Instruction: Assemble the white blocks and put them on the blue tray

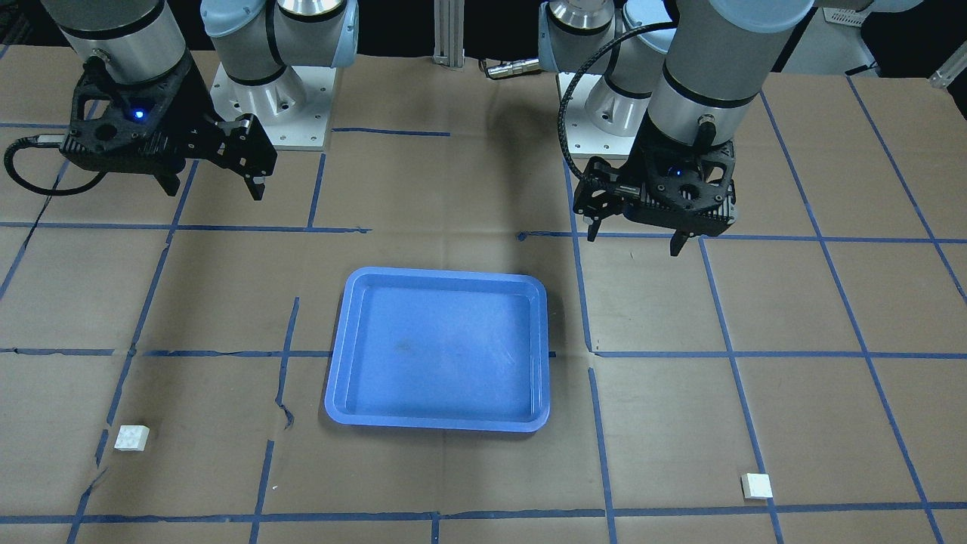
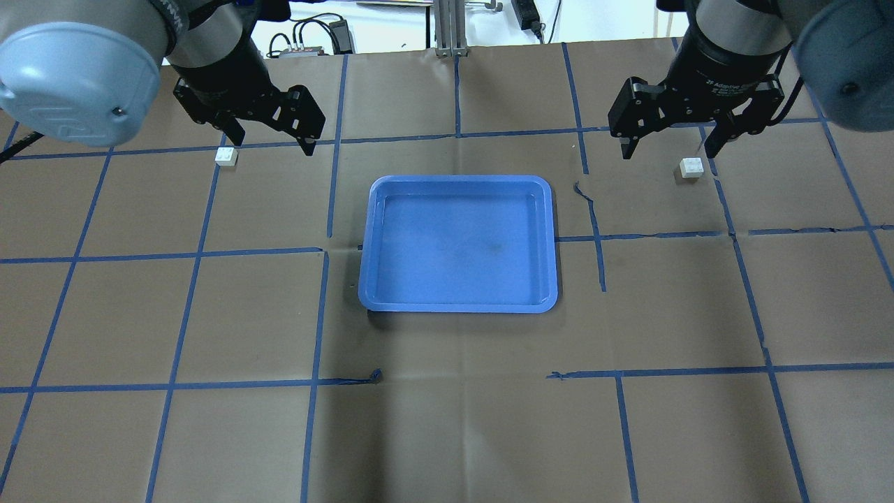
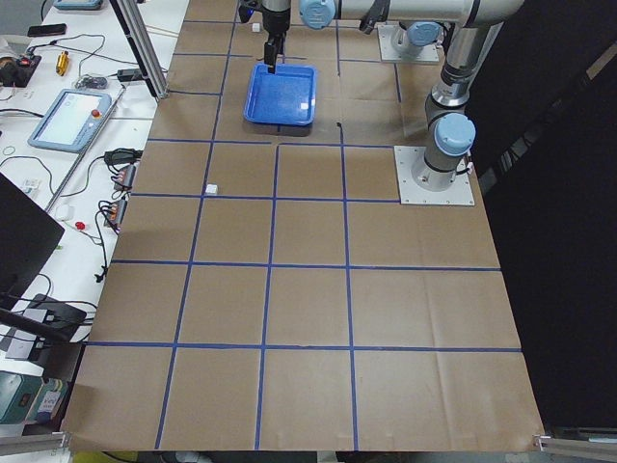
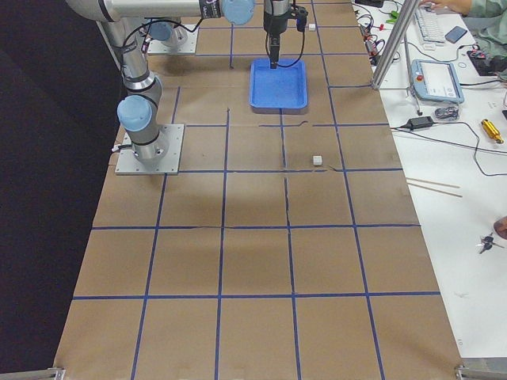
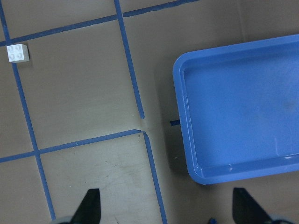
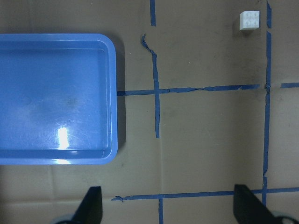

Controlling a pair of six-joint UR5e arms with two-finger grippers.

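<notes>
Blue tray (image 2: 457, 179) sits empty mid-worktop; left end effector (image 2: 271, 144) and right end effector (image 2: 668, 154) hang spread, holding nothing. Left white block (image 2: 225, 156) and right white block (image 2: 691, 168) lie toward the far corners, each ahead and outward of its own side's end effector

COUNT | white blocks (image 2: 225, 156) (image 2: 691, 168): two | blue tray (image 2: 457, 180): one | robot arms (image 2: 216, 63) (image 2: 733, 49): two, left and right

left arm (image 2: 213, 52), right arm (image 2: 733, 49) hovering, jaws open
</notes>
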